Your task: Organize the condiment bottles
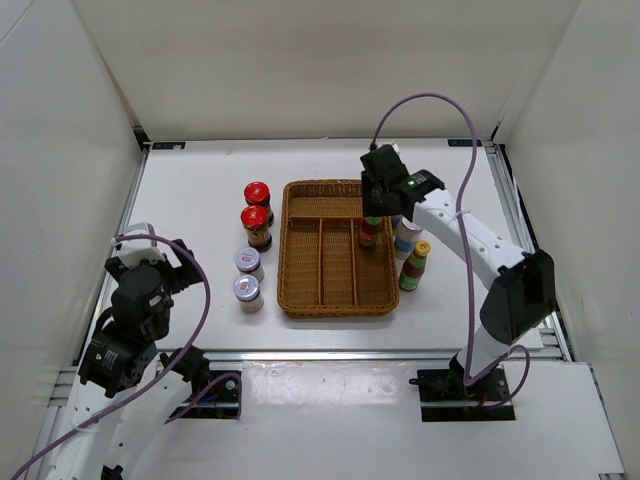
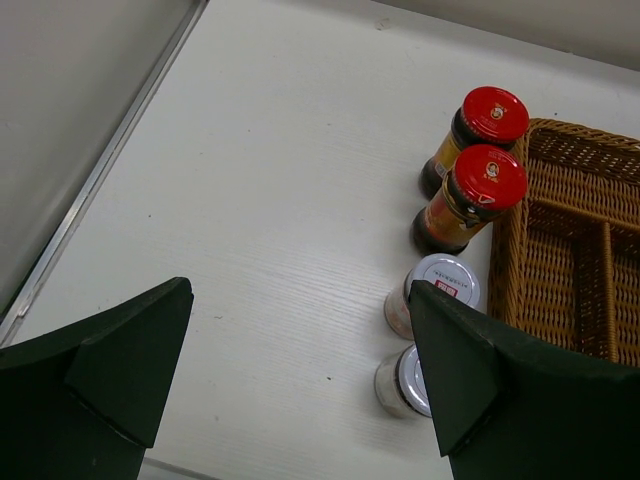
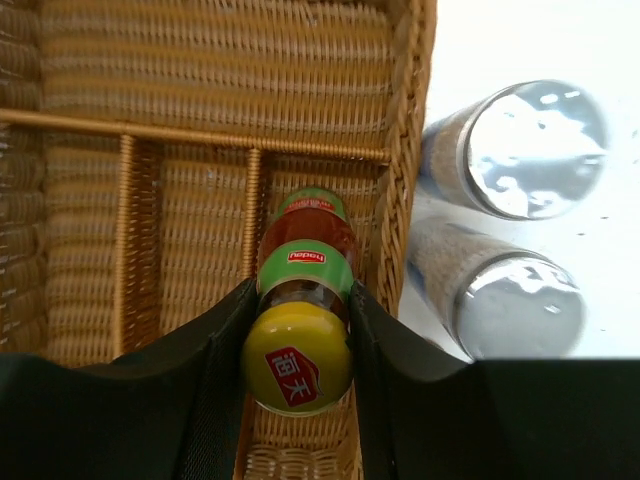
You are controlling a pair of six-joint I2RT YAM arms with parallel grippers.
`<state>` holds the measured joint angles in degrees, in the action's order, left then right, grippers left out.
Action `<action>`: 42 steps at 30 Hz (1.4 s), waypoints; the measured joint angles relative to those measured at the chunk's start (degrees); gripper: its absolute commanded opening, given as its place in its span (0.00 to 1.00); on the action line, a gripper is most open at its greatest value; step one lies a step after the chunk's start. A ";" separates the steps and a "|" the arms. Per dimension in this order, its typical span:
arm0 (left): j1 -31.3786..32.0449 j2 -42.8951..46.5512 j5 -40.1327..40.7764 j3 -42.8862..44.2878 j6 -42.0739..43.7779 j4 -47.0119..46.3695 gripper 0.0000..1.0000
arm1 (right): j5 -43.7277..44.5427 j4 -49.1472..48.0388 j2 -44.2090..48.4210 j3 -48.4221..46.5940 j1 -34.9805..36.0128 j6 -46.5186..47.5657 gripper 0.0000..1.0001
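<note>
At the wicker tray's (image 1: 283, 250) right-hand slot, mid-frame, your right gripper (image 1: 372, 215) clenches one sauce bottle (image 3: 300, 250), your left gripper (image 2: 298, 300) hangs released, and seven other bottles (image 1: 258, 192) stand outside, unsorted.

The right gripper (image 1: 373, 203) is gripping a sauce bottle (image 1: 369, 235) by its top, holding it upright over the right-hand compartment of the tray (image 1: 335, 312). A second sauce bottle (image 1: 415, 264) is standing on the table (image 1: 200, 180) just beside the tray's right rim, with a white bottle (image 1: 406, 241) behind it, partly hidden by the arm. Left of the tray, two red jars (image 1: 258, 193) and two silver jars (image 1: 248, 262) are standing in a line. The left gripper (image 1: 168, 256) is hanging near the table's left edge, apart from the jars.
</note>
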<state>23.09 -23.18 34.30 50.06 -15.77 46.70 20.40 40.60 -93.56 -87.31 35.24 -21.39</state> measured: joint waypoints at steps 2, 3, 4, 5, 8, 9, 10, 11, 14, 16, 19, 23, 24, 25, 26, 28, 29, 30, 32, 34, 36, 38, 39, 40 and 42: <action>0.00 0.00 0.20 0.00 0.02 0.00 1.00 | -0.24 -1.81 -1.40 1.70 0.04 0.00 0.00; 0.00 0.00 0.26 0.00 0.00 0.00 1.00 | -0.22 -2.91 -2.01 2.60 0.09 -0.07 0.00; 0.00 0.00 0.31 0.00 0.00 0.00 1.00 | 0.20 -4.66 -2.16 2.75 0.13 0.04 0.02; 0.00 0.00 0.33 0.00 0.00 0.00 1.00 | 0.09 -5.16 -2.19 2.97 0.13 -0.20 0.17; 0.00 0.00 0.44 0.00 0.00 0.00 1.00 | 0.55 -7.04 -2.16 3.87 0.13 -0.46 0.24; 0.00 0.00 0.44 0.00 0.00 0.00 1.00 | 0.66 -7.34 -2.16 3.96 0.13 -0.48 0.30; 0.00 0.00 0.46 0.00 0.02 0.00 1.00 | 0.70 -7.65 -2.16 4.07 0.13 -0.48 0.40; 0.00 0.00 0.46 0.00 0.00 0.00 1.00 | 0.92 -7.87 -2.08 4.24 0.13 -0.66 0.66; 0.00 0.00 0.48 0.00 0.00 0.00 1.00 | 1.29 -7.63 -1.84 4.50 0.20 -1.57 1.00; 0.00 0.00 0.46 0.00 0.00 0.00 1.00 | 2.47 -7.02 -1.36 4.48 0.59 -1.36 1.00; 0.00 0.00 0.46 0.00 0.00 0.00 1.00 | 5.31 -5.44 1.51 4.39 2.62 -0.87 1.00; 0.00 0.00 0.46 -0.02 0.00 0.00 1.00 | 7.76 -4.46 9.81 4.28 6.16 -0.59 1.00; 0.00 0.00 0.46 -0.11 0.00 -0.02 1.00 | 8.24 -4.55 12.87 4.31 6.80 -0.66 1.00; 0.00 0.00 0.46 -0.22 0.00 -0.02 1.00 | 8.96 -4.96 16.41 4.66 7.08 -0.90 1.00; 0.00 0.00 0.46 -0.39 0.00 -0.04 1.00 | 10.05 -5.99 20.22 5.81 7.13 -1.27 1.00; 0.00 -0.02 0.46 -0.68 0.02 -0.09 1.00 | 12.37 -7.58 28.17 10.25 6.91 -2.47 1.00; 0.00 -0.02 0.46 -0.74 0.00 -0.13 1.00 | 14.29 -8.83 32.68 13.42 6.82 -3.87 1.00; 0.00 -0.02 0.46 -0.74 0.00 -0.15 1.00 | 17.05 -10.23 36.54 17.90 6.60 -6.03 1.00; 0.00 -0.02 0.44 -0.74 0.00 -0.39 1.00 | 20.13 -10.03 44.39 27.04 5.99 -8.37 1.00; 0.00 -0.02 0.42 -0.74 0.00 -0.61 1.00 | 21.05 -9.22 49.48 34.38 5.20 -8.59 1.00; 0.00 -0.02 0.44 -0.74 0.04 -0.83 1.00 | 19.23 -10.19 53.79 41.42 5.22 -7.93 1.00; 0.00 -0.02 0.42 -0.74 0.07 -0.87 1.00 | 17.79 -10.29 56.92 46.31 5.25 -7.76 1.00; 0.00 -0.02 0.42 -0.74 0.07 -0.87 1.00 | 17.66 -10.32 57.51 47.67 5.27 -7.76 1.00; 0.00 -0.02 0.42 -0.74 0.07 -0.87 1.00 | 17.73 -10.36 57.72 48.28 5.27 -7.76 1.00; 0.00 -0.02 0.42 -0.74 0.07 -0.87 1.00 | 17.86 -10.84 56.61 48.57 5.25 -7.91 1.00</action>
<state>23.09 -23.20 34.72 49.32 -15.70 45.82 38.26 29.76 -36.95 -38.74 40.49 -29.30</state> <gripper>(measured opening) 1.000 0.998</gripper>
